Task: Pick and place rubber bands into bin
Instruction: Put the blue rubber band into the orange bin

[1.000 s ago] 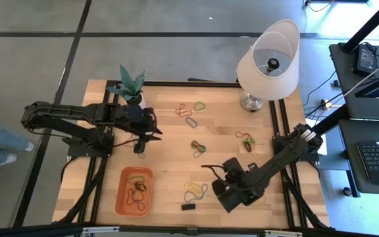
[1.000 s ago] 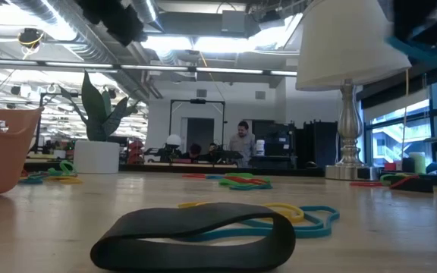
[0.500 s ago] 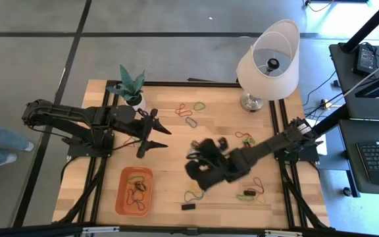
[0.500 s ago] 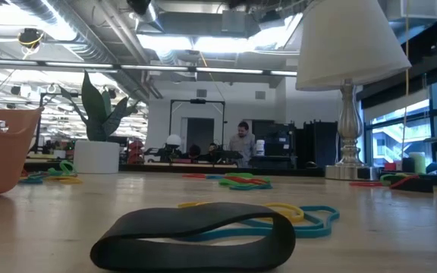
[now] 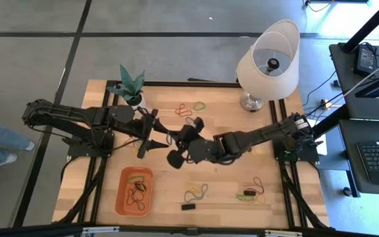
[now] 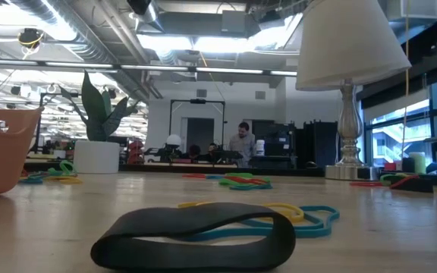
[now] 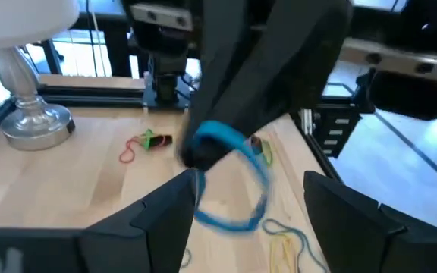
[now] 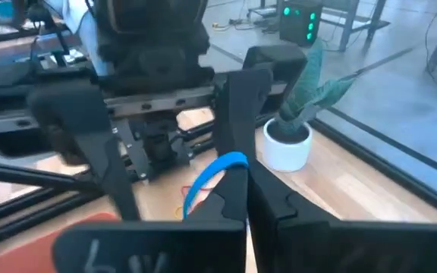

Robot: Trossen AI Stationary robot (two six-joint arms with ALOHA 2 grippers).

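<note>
Table (image 5: 170,181): lamp (image 5: 268,56), potted plant (image 5: 131,85).

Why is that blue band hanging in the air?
The right hand is shut on a blue rubber band, holding it up between the open left hand's fingers mid-table, not over the orange bin. Looks like a handover.

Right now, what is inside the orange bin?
The orange bin holds a few rubber bands, yellowish and dark, tangled together. Their exact number cannot be told. In the low view its wall hides them.
</note>
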